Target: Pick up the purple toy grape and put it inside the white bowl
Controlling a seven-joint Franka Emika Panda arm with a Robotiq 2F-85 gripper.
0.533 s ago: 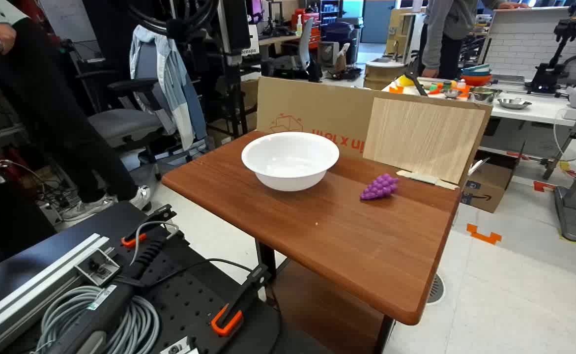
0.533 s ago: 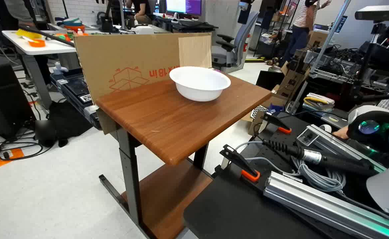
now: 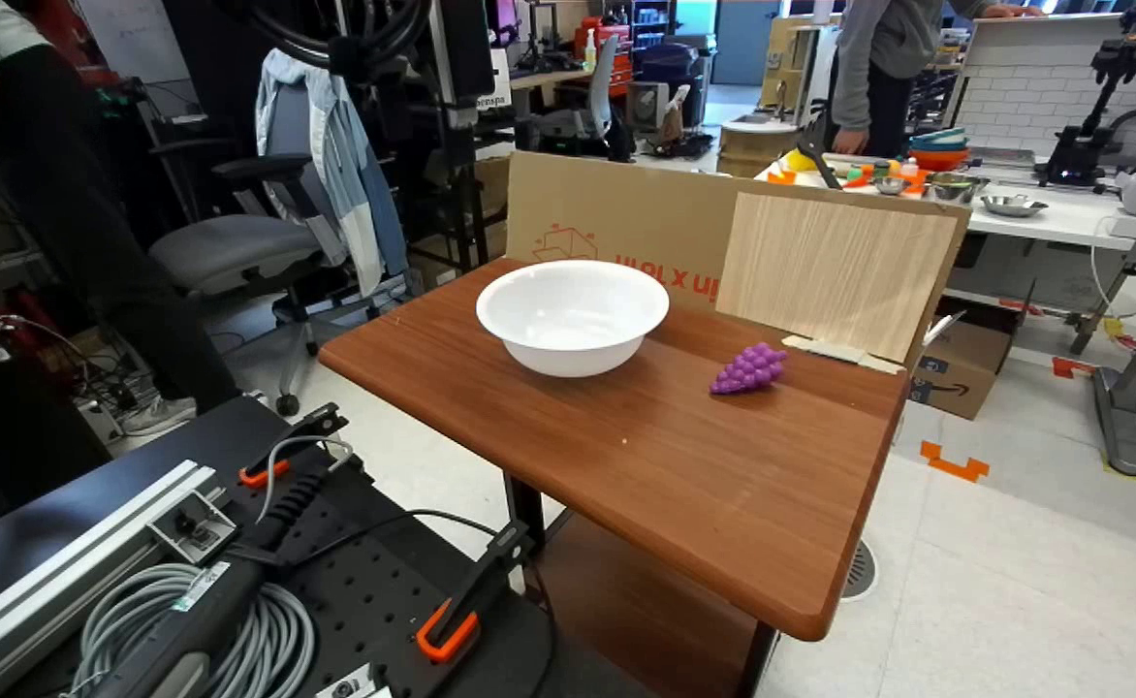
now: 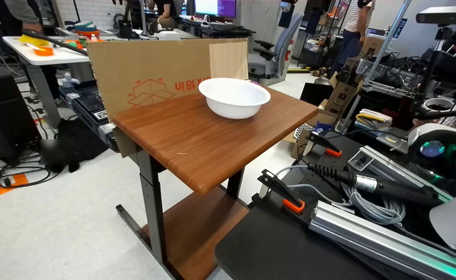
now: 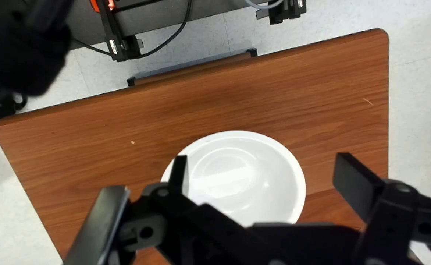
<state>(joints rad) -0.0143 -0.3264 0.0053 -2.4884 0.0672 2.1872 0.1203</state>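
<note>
In an exterior view, the purple toy grape cluster (image 3: 748, 369) lies on the wood-grain tabletop (image 3: 665, 475), between three and four o'clock from the white bowl (image 3: 573, 322). The Robotiq gripper (image 5: 262, 173) is spread wide.

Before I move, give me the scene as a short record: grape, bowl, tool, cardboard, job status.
grape: on the table, apart from the bowl; not visible in the wrist view
bowl: upright on the table
tool: open, holding nothing; covers part of the bowl in the wrist view
cardboard: standing along a table edge, pale panel on its face
job status: grape not yet picked up
</note>
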